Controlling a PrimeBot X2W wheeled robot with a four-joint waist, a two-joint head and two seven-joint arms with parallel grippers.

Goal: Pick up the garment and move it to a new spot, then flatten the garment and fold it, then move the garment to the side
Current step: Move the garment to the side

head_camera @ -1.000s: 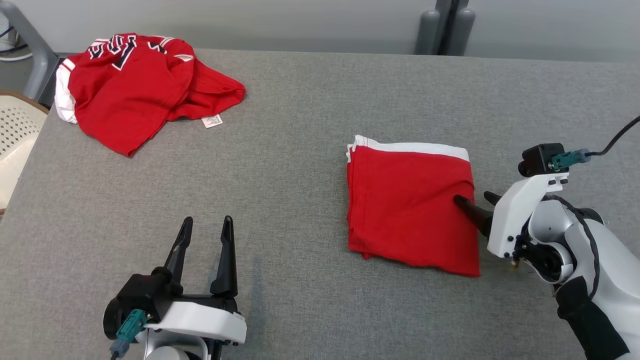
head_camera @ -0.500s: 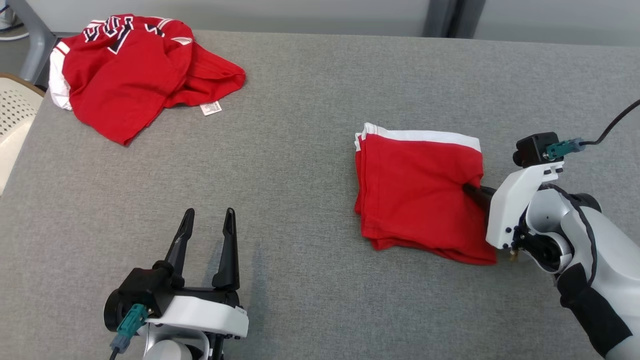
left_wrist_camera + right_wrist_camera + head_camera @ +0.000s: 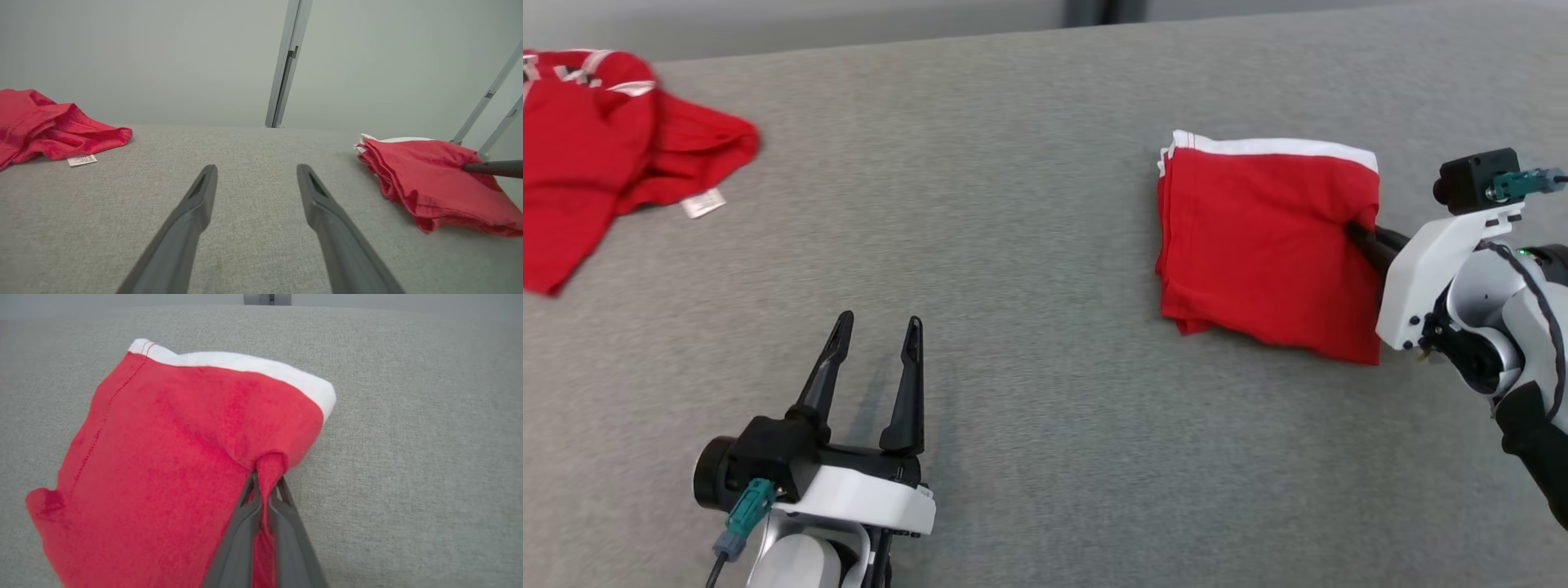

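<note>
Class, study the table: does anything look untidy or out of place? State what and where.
Yes. A second red garment lies crumpled at the far left, label showing. The folded garment is bunched at its right edge where the right gripper pinches it.

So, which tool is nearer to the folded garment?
Right. The right tool is shut on an edge of the folded garment; the left tool stands open over the table, to its left.

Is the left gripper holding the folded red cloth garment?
No, the left gripper is open and empty, apart from the folded red garment.
</note>
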